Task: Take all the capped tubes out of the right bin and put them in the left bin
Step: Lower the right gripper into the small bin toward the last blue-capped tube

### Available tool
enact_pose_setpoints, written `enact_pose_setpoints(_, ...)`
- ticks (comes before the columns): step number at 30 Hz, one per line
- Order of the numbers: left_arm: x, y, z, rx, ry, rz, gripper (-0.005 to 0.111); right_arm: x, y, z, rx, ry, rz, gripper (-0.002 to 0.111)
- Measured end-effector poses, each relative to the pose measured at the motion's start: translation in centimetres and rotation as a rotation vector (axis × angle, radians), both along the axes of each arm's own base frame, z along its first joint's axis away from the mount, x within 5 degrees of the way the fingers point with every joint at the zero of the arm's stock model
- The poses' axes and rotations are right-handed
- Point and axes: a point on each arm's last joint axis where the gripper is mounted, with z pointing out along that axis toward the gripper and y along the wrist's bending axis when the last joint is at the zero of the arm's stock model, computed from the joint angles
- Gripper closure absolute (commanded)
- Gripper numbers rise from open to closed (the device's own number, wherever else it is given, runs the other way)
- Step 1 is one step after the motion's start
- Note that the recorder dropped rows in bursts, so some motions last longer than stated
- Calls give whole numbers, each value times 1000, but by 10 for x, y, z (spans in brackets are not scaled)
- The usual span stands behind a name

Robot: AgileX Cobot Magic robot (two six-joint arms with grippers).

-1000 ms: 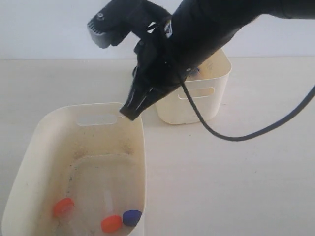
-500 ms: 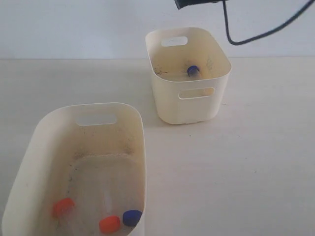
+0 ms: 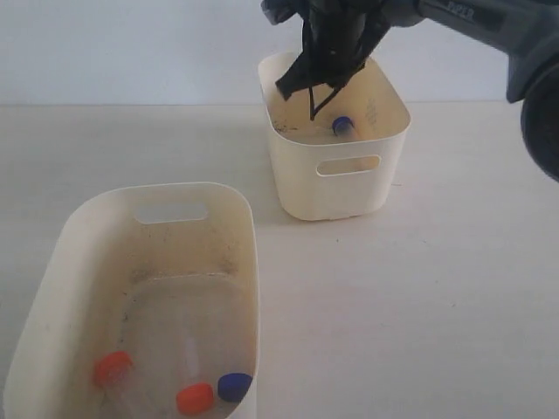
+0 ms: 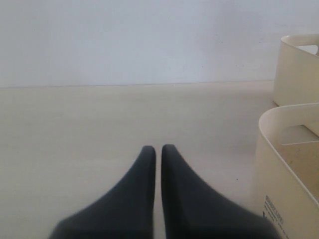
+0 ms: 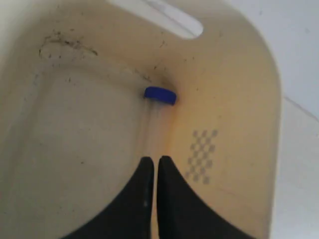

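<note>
Returned within the half-second: right arm's black fingers (image 5: 144,179), pressed together and empty, poised over the small deep cream plastic bin (image 3: 349,190) and its last blue-capped clear tube (image 3: 342,125). Wide cream plastic bin (image 3: 63,262): three capped tubes (image 3: 196,397) lodged. Left fingers (image 4: 144,172) together. One transfer outstanding.

Shows the left gripper (image 4: 155,148) over the pale table (image 4: 75,129), jaws nearly touching. Catches the left bin (image 4: 284,189) just beside, the right bin (image 4: 294,74) beyond it.

Bright, soft, even light everywhere; shadows on the pale table (image 3: 419,288) are faint. In both wrist views the dark fingers (image 4: 132,204) nearest the lens look blurred.
</note>
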Motion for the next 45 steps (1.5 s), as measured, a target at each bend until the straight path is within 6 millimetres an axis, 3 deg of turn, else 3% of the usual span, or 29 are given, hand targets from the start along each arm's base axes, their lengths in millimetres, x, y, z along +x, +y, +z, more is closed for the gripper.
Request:
enact_pose_setpoints(1,0,0,0,0,0,0,102,2,1,-12,2,33,-21,106)
enact_pose_setpoints(6,0,0,0,0,0,0,102,7,3,-36,5,61,-46,106)
enact_pose_setpoints(13,0,0,0,0,0,0,102,17,8,-44,41,6,-44,106)
enact_pose_setpoints(21,0,0,0,0,0,0,102,28,-7,-64,77,35,-87,106)
enact_pose_setpoints(34,0,0,0,0,0,0,102,31,1,-68,147,35,-7,106)
enact_pose_setpoints(45,0,0,0,0,0,0,102,36,1,-98,83,53,36,105)
